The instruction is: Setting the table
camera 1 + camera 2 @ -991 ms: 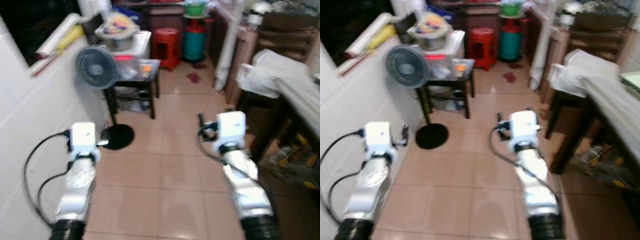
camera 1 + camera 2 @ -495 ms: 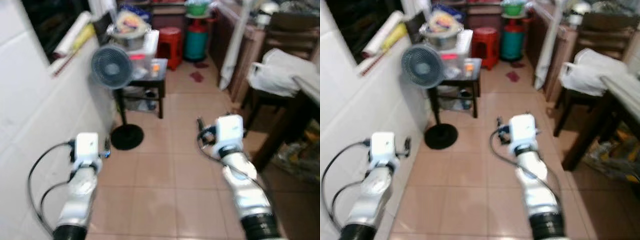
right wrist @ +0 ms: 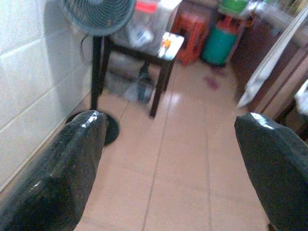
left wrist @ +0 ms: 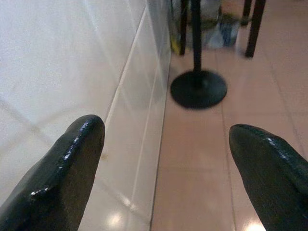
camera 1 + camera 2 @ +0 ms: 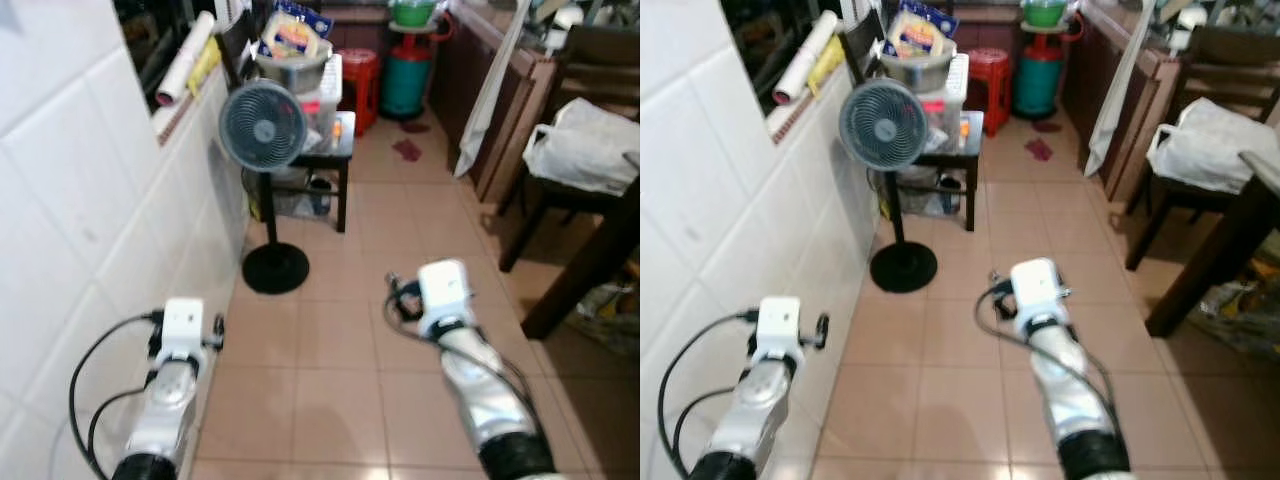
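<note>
Both arms reach out over the tiled floor point(image 5: 330, 370). The left gripper point(image 4: 168, 163) sits close to the white wall point(image 5: 70, 230), jaws wide apart and empty. The right gripper point(image 3: 168, 168) has its jaws equally spread, empty, facing the fan point(image 5: 262, 125) and small surface point(image 5: 330, 150) behind it.

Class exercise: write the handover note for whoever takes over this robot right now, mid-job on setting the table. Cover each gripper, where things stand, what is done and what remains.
Left gripper: open, empty, close beside the white tiled wall.
Right gripper: open, empty, over the tiled floor.
Ahead: a standing fan in front of a cluttered side table; a red stool and a green gas cylinder further back.
To the right: a dark table and a white bag on a chair.
Done: nothing carried, no tableware identifiable.
Left: find the tableware, bring it over, lay it out.
</note>
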Robot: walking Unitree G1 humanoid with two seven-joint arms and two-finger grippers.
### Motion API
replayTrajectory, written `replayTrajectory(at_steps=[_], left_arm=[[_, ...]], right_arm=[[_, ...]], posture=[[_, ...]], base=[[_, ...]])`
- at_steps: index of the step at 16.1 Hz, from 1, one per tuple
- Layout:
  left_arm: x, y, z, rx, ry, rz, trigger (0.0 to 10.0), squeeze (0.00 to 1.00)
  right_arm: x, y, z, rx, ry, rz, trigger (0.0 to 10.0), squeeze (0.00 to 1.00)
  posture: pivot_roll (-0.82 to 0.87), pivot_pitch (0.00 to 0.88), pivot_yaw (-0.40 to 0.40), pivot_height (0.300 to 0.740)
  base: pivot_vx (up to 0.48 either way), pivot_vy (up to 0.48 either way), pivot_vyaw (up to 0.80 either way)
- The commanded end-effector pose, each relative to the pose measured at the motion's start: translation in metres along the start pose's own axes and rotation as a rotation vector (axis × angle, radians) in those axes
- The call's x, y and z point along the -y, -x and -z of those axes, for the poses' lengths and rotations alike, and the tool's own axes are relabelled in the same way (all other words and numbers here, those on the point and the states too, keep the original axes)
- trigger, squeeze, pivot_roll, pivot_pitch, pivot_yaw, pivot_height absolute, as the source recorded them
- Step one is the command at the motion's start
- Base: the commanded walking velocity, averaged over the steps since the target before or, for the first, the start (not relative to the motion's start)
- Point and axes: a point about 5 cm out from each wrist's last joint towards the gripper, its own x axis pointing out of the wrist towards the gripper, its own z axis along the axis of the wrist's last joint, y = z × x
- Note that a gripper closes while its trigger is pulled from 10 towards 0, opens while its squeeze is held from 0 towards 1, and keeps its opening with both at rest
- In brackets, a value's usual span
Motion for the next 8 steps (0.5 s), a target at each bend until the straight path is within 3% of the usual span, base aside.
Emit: replayTrajectory(at_steps=[1,4,8], left_arm=[[0.014,-0.002,0.000,-0.005,-0.014,0.064,10.0,0.00],[0.037,0.000,0.019,-0.092,-0.054,0.223,10.0,0.00],[0.050,0.008,0.045,-0.223,-0.159,0.319,10.0,0.00]], right_arm=[[0.014,0.001,0.011,-0.052,-0.010,0.054,10.0,0.00],[0.015,0.008,0.046,-0.225,0.035,0.067,10.0,0.00],[0.000,0.026,0.085,-0.459,-0.012,-0.021,10.0,0.00]], posture=[[0.04,0.000,0.018,0.740],[0.02,0.000,0.031,0.740],[-0.04,0.000,0.058,0.740]], base=[[0.000,0.000,0.00],[0.000,0.000,0.00],[0.000,0.000,0.00]])
